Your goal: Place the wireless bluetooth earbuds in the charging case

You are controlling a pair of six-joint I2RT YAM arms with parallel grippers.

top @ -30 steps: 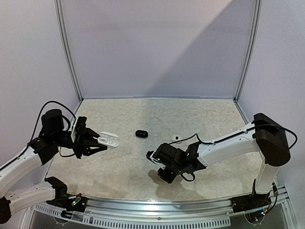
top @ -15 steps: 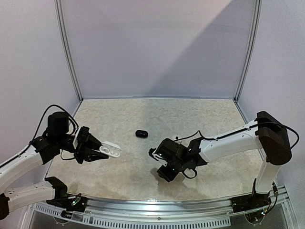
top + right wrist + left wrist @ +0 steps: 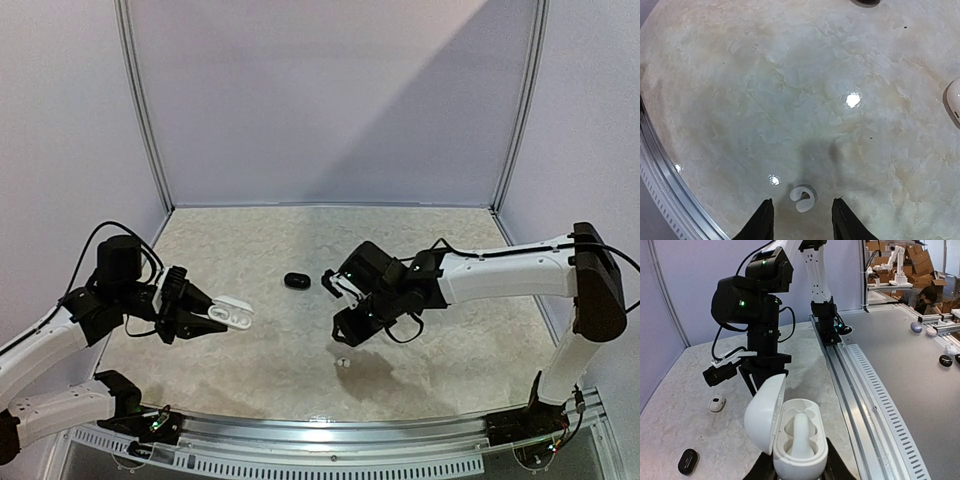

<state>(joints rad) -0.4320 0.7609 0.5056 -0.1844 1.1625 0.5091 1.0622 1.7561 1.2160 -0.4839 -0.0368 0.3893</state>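
One white earbud [image 3: 342, 362] lies alone on the table [image 3: 430, 240], close to the front edge. In the right wrist view it [image 3: 802, 198] rests curled on the marble, framed by the two dark fingers [image 3: 762, 222]. The right jaws hang above it, at its 12 o'clock in the top view, parted and empty, not touching the bud. The right arm [image 3: 500, 272] reaches in from 3 o'clock with its forearm nearly level and its wrist bent downward.

The charging case [image 3: 232, 314] is off the table, well apart at the bud's 9 to 10 o'clock, and the left jaws clamp it by its base. Its lid [image 3: 765, 412] is swung open to one side and the well faces up. A white upright shape [image 3: 799, 430] stands in the well; whether it is a bud or moulding I cannot tell. The left arm [image 3: 45, 345] is folded at the elbow, its wrist pointing toward 3 o'clock.

A black case [image 3: 295, 281] lies on the table at the bud's 11 o'clock, between the two arms and apart from both. A white pebble-shaped piece [image 3: 716, 404] lies near the right arm's wrist in the left wrist view; the arm hides it from above.

The metal rail [image 3: 330, 425] runs just beyond the bud at 6 o'clock. Bare marble stretches between the bud and the held case. Walls [image 3: 330, 100] close the table at 9, 12 and 3 o'clock.
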